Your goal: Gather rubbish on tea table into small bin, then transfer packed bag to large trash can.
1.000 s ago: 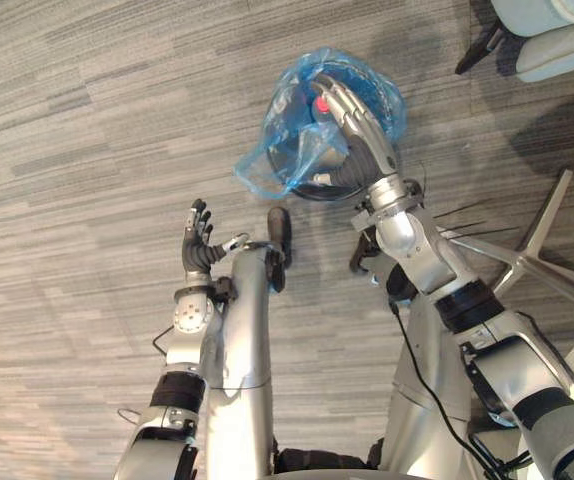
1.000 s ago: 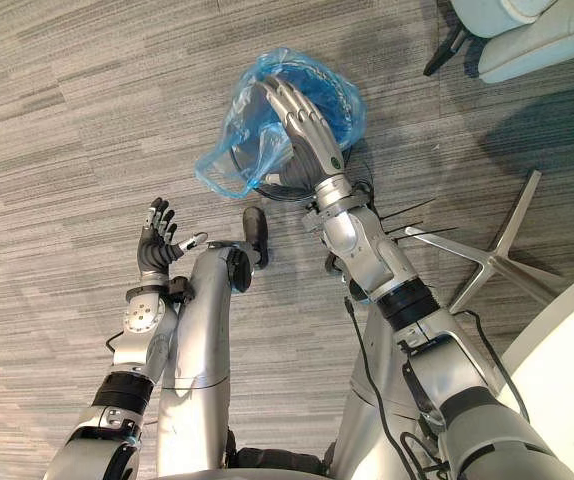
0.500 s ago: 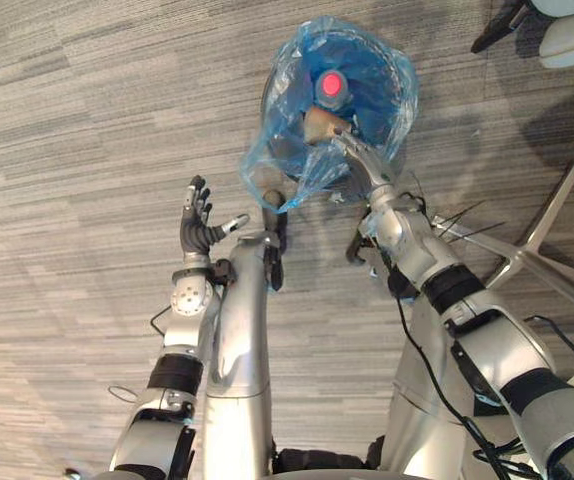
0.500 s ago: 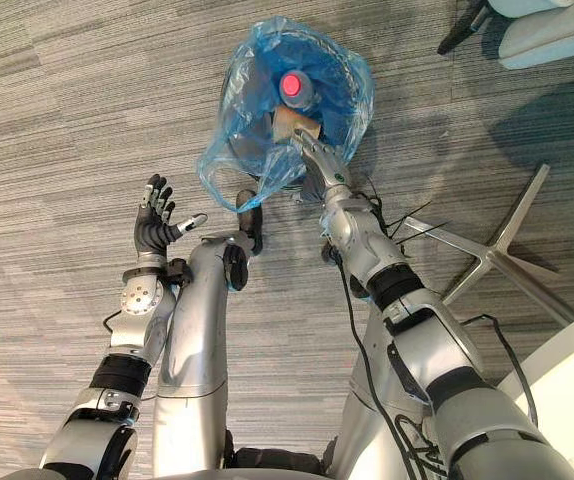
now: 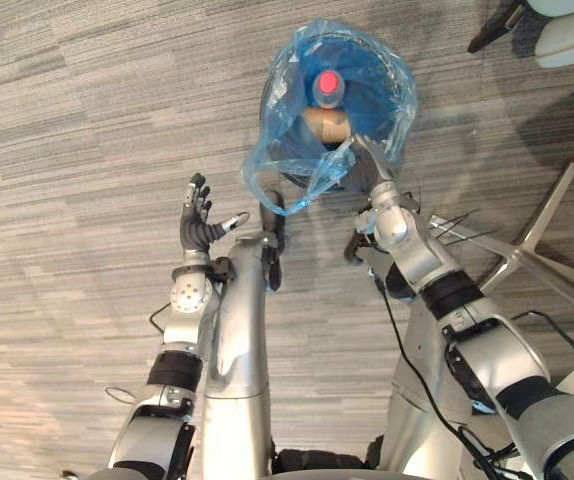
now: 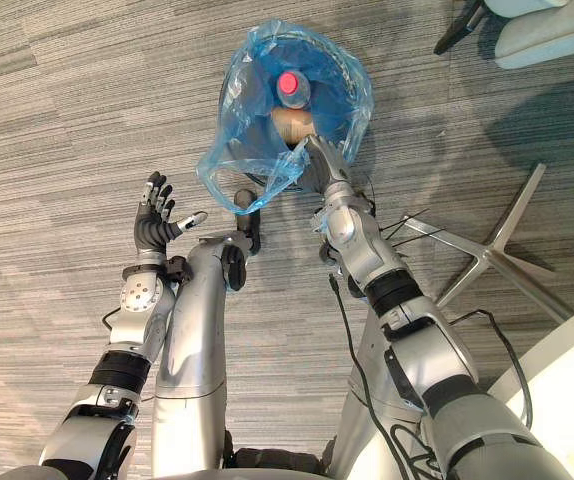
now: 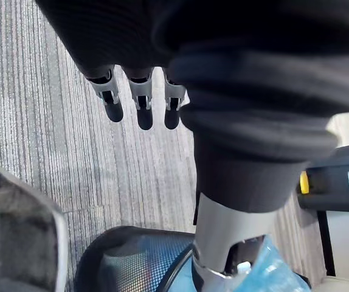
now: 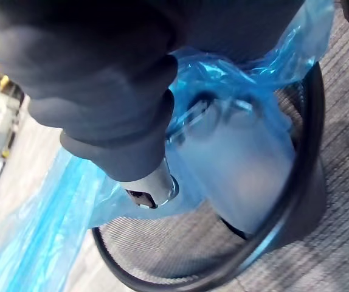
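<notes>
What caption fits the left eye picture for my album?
Right hand at the blue bag lining the small bin, a red-capped bottle inside; left hand open over the floor.

The floor [image 5: 87, 120] is grey carpet in fine streaks, laid in broad tiles whose grain shifts from one to the next. A small black mesh bin [image 8: 313, 121] stands upright on it, lined with a blue bag [image 5: 387, 90] whose loose rim spills over the bin's near side. To the right, well apart from the bin, the silver spokes of a table base [image 5: 537, 225] rest on the carpet. Farther off, a pale upholstered seat [image 5: 572, 45] stands on a dark leg [image 5: 492, 30].
</notes>
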Available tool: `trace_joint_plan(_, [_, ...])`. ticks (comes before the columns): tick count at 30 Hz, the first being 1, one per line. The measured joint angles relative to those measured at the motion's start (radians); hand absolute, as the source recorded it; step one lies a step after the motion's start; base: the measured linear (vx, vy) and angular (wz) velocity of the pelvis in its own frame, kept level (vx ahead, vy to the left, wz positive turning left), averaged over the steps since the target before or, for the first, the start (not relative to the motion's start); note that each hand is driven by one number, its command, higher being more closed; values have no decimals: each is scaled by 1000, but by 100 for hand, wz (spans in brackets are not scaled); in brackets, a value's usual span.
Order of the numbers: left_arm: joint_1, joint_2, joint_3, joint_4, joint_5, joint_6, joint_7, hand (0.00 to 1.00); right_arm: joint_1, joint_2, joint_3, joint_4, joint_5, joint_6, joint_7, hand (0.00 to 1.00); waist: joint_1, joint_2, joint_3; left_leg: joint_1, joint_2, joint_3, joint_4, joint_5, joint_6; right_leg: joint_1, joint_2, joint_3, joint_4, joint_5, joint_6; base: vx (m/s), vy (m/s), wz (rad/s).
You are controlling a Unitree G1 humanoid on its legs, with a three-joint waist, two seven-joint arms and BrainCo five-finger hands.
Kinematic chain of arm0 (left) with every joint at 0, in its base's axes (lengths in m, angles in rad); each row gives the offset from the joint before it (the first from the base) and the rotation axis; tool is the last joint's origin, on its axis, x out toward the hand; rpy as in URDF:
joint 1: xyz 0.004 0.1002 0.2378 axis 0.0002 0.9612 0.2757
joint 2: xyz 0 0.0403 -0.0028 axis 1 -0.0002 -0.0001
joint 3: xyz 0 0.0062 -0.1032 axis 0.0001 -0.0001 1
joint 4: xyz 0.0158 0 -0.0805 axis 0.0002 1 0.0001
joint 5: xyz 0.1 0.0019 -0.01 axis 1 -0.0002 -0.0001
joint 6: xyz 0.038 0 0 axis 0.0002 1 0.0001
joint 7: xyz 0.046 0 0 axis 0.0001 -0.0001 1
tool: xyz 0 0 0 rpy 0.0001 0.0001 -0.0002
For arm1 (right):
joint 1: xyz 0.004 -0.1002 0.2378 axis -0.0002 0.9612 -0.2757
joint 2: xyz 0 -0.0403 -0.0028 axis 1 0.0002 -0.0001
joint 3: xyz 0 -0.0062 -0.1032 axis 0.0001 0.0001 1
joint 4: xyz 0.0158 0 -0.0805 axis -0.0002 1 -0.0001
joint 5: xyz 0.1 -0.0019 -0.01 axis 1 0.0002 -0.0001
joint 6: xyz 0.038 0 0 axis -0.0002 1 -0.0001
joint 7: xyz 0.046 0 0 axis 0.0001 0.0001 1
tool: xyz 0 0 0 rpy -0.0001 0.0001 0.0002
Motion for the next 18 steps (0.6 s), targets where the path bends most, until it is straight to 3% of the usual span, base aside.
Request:
trace_joint_plan(3, [17,-38,-3,3,20,14,-3,0,94,50,-39,-95,170,-41,15,100,-3,-17,-7,105,8,9,-59,3,-3,102,15,-4,-63,9,-7,-45,26,-5])
trace_joint_plan(6, [88,-42,-10,4,37,22,-4,0,221,110,-41,-172,279,-71,47,100,-27,-62,-32,241,12,22,-152,23,-17,228,30,-8,-143,20,-1,-11,6,2])
trace_joint_plan(8, [128,-44,-12,5,38,29,-5,0,304,123,-34,-216,315,-79,65,100,-27,-88,-48,331,12,29,-213,37,-24,312,33,-15,-193,25,-2,14,-9,4])
trace_joint_plan(11, [188,-43,-61,10,38,34,-18,0,407,125,-17,-262,347,-79,93,100,-23,-100,-64,487,13,30,-311,57,-31,476,44,-43,-296,50,-34,55,-9,12])
trace_joint_plan(14, [249,-57,-103,27,40,36,-27,0,512,150,-13,-301,378,-79,116,100,-22,-109,-75,660,10,44,-411,76,-24,652,51,-59,-394,71,-33,101,22,12])
trace_joint_plan(15, [277,-64,-108,28,40,36,-27,0,546,160,-12,-317,391,-79,117,100,-20,-110,-90,707,11,48,-439,78,-21,700,60,-59,-430,79,-27,114,43,-4])
trace_joint_plan(18, [381,-70,-130,52,49,37,-51,0,659,181,9,-325,432,-83,154,100,-23,-119,-218,862,12,76,-581,104,-12,851,88,-58,-589,114,9,148,50,-12])
